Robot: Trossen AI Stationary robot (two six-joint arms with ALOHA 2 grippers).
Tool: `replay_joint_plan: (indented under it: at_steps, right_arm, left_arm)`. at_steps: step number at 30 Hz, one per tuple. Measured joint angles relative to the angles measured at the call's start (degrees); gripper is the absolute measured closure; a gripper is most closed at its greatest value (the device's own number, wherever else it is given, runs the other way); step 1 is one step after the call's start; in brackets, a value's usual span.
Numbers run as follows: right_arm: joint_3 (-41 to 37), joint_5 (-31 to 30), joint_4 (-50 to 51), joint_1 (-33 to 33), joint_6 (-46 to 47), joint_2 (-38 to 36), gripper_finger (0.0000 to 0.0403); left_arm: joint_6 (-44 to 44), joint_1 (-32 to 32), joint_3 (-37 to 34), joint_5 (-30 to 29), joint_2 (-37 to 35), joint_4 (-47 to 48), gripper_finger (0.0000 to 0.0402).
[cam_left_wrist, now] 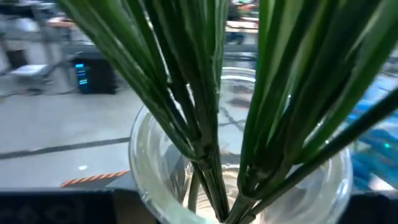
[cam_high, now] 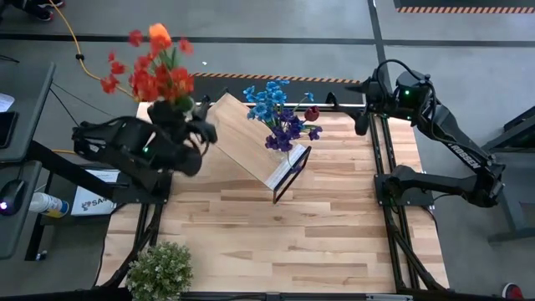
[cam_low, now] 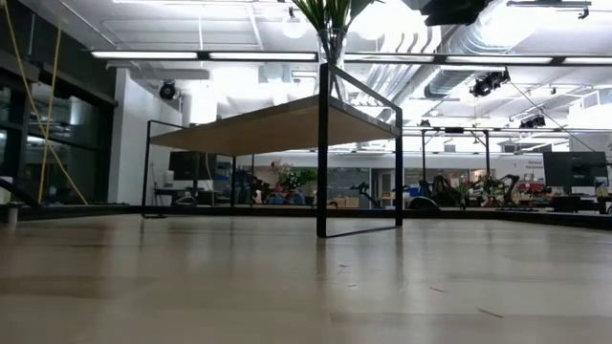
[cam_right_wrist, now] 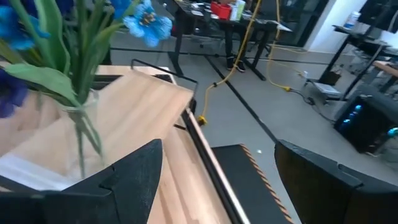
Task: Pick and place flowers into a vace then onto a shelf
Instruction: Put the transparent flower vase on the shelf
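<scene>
While lifting the clear glass vase (cam_left_wrist: 239, 186) of red-orange flowers (cam_high: 155, 71) at ten o'clock, left gripper (cam_high: 180, 125) clenches fragile, slippery glass; right gripper (cam_right_wrist: 217, 180) released.

The left arm bends across the frame's left-centre, its left gripper (cam_high: 180, 117) closed around a load at the upper left; the right arm folds along the right edge; the right gripper (cam_right_wrist: 217, 180) spreads wide, unladen.

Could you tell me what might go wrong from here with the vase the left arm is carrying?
The left hand holds a glass vase of tall red and orange flowers near the shelf end; top-heavy, it could tip when released. The blue-flower vase already sits at the shelf's other end and might get knocked.
</scene>
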State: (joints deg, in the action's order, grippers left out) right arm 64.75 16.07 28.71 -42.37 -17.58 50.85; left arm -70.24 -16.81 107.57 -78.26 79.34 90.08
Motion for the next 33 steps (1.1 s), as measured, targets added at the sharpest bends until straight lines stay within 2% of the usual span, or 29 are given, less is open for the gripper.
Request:
replay_joint_plan:
  at_steps: [8,18,21,28,33]
  right_arm:
    - [0.00,-3.31,0.08,0.00,-2.02,0.00,0.0103]
    - [0.00,-3.34,0.15,0.00,-2.02,0.00,0.0103]
    - [0.00,-3.34,0.15,0.00,-2.02,0.00,0.0103]
    - [0.00,-3.34,0.87,0.00,-2.02,-0.02,0.0103]
    - [0.00,-3.34,0.66,-0.02,-1.99,-0.05,0.0103]
  left_arm:
    - [0.46,13.27,0.00,2.86,0.75,-0.09,0.0197]
    - [-2.16,21.64,-1.01,3.17,5.02,-0.25,0.0197]
    - [-3.14,23.83,-3.98,4.22,5.14,-0.60,0.0197]
    - [-11.37,26.23,-13.81,6.60,3.34,-1.25,0.0197]
    - [-11.25,26.18,-20.57,6.94,2.50,-8.91,0.0197]
